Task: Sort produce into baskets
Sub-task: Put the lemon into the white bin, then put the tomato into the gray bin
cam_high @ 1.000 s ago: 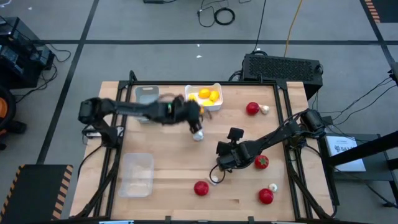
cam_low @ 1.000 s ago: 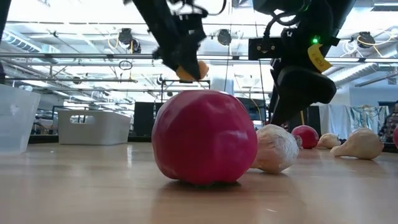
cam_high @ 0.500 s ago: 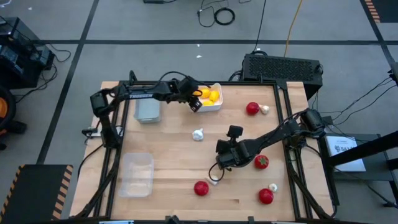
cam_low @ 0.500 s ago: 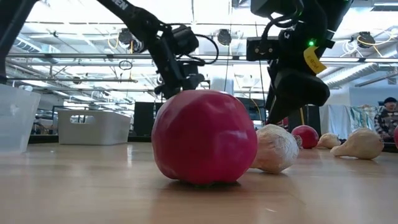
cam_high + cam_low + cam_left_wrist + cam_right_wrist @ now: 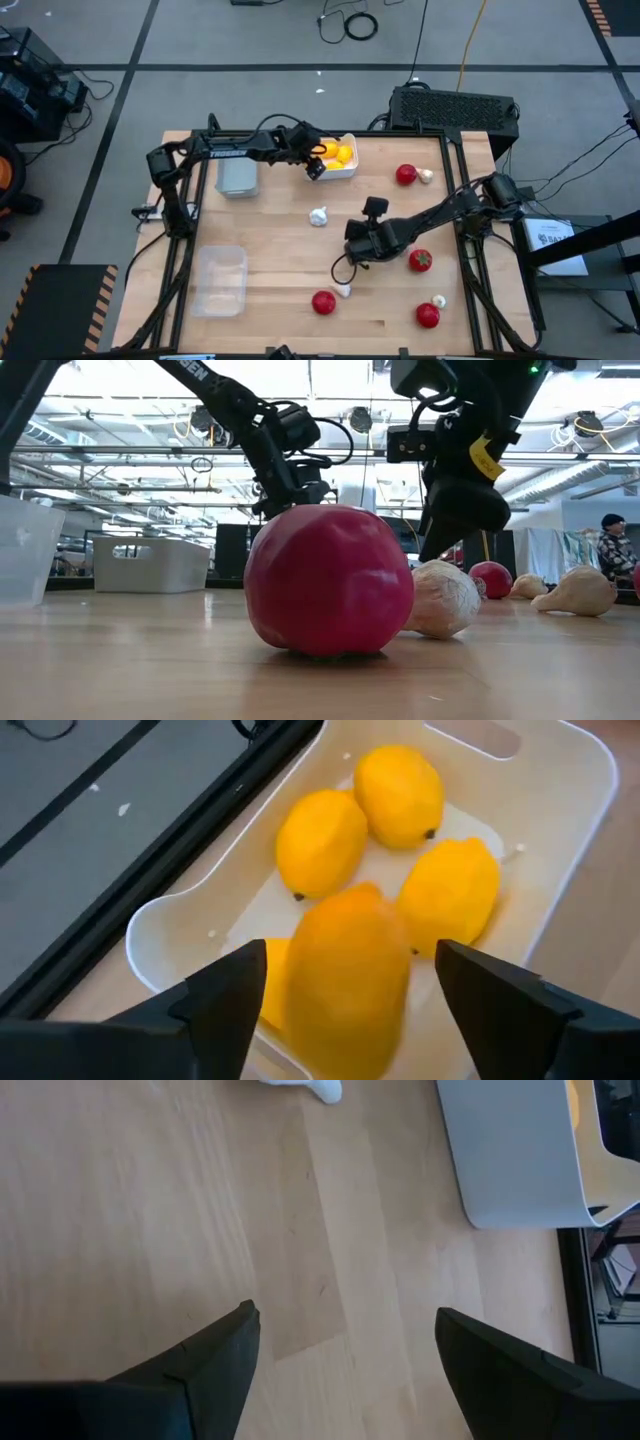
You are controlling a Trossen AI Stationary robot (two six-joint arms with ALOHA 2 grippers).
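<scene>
My left gripper [image 5: 318, 160] hangs open over the white basket [image 5: 345, 170], which holds several yellow lemons [image 5: 400, 790]. One blurred lemon [image 5: 345, 980] shows between its spread fingers, with a gap on each side. My right gripper [image 5: 355, 245] is open and empty above bare wood near the table's middle. In its wrist view [image 5: 345, 1370] only wood lies between the fingers. Tomatoes [image 5: 323, 302] [image 5: 420, 260] [image 5: 405, 174] and garlic bulbs [image 5: 319, 216] [image 5: 343, 291] rest on the table. The grey basket [image 5: 238, 175] and the clear basket [image 5: 220, 280] stand at the left.
Another tomato [image 5: 428, 316] and garlic bulbs [image 5: 439, 301] [image 5: 427, 176] lie at the right. In the low view a tomato [image 5: 328, 580] and a garlic bulb [image 5: 445, 598] fill the foreground. A person [image 5: 612, 550] stands in the room beyond. Bare wood lies between the clear basket and the near tomato.
My left gripper has carried a lemon from above the table's middle toward the far edge, over the white basket, and has stayed there for the last half second. My right gripper has shifted a little toward the far left.
</scene>
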